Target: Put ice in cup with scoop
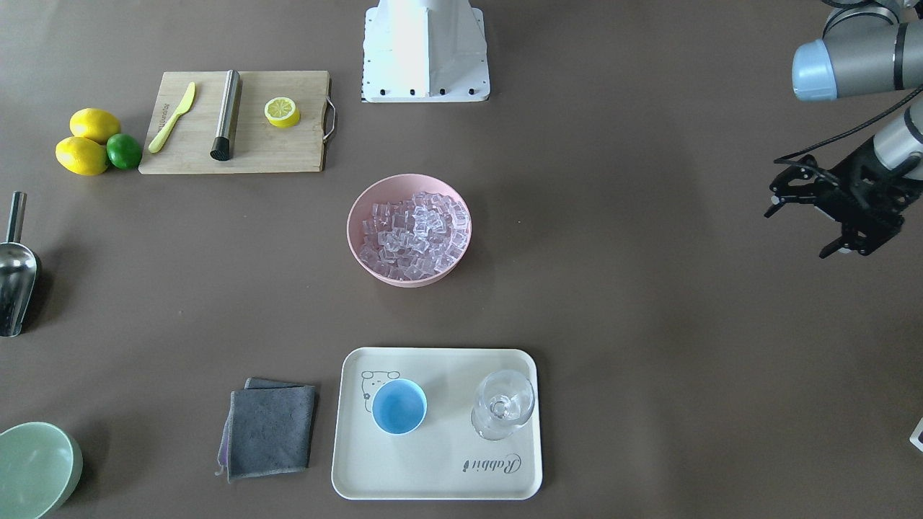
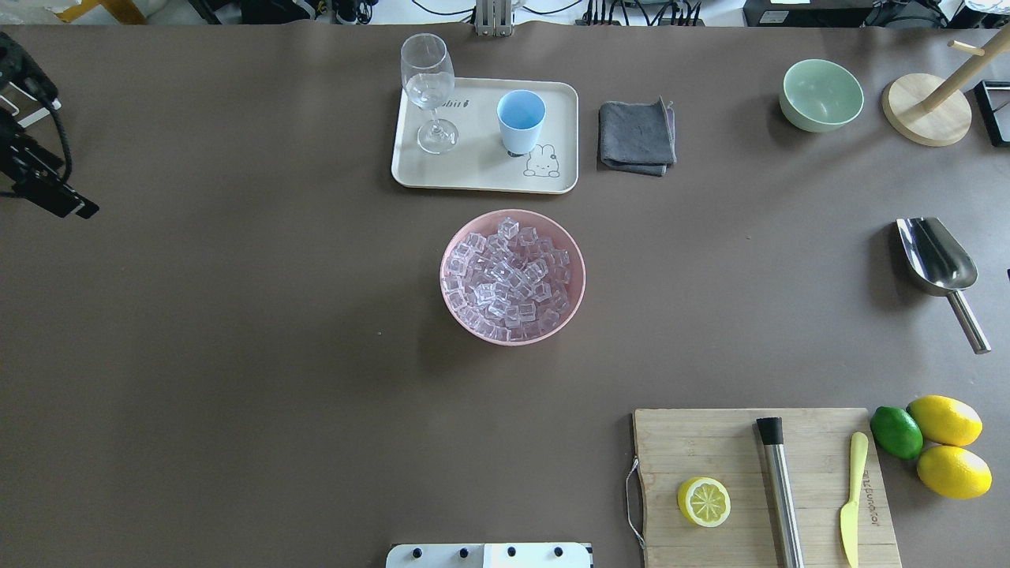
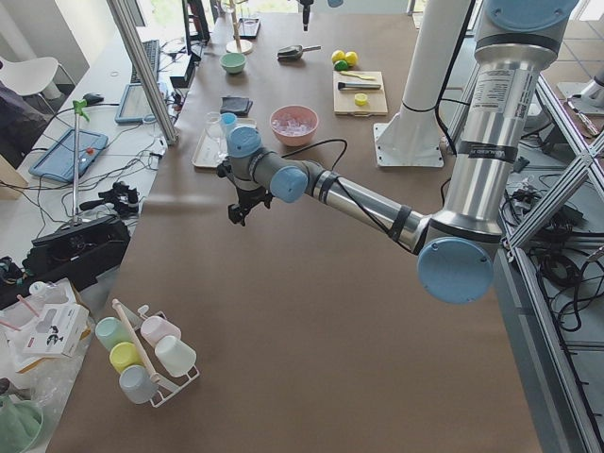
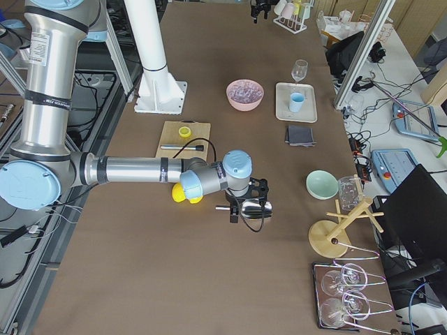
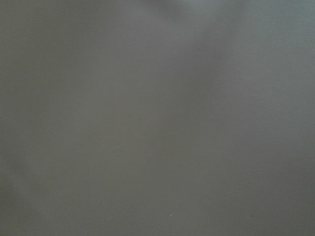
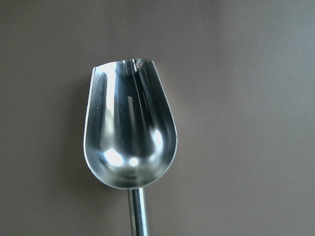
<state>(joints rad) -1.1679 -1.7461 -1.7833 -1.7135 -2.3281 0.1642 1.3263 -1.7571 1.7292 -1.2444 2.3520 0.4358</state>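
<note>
The steel scoop [image 1: 14, 277] lies on the table far out on my right side, trough open upward; it also shows in the overhead view [image 2: 935, 256] and fills the right wrist view [image 6: 129, 142]. My right gripper [image 4: 246, 206] hovers just over the scoop; it is open. The ice [image 1: 414, 234] fills a pink bowl [image 1: 353, 238] at the table's middle. The light-blue cup [image 1: 399, 406] stands empty on a cream tray [image 1: 440, 476]. My left gripper [image 1: 797, 231] is open and empty, far out on my left side.
A clear stemmed glass [image 1: 502, 404] stands on the tray beside the cup. A grey cloth [image 1: 268, 429] and a pale green bowl [image 1: 32, 468] lie beyond. A cutting board [image 1: 281, 151] holds a steel cylinder [image 1: 226, 114], a knife and half a lemon; whole lemons [image 1: 83, 155] lie beside it.
</note>
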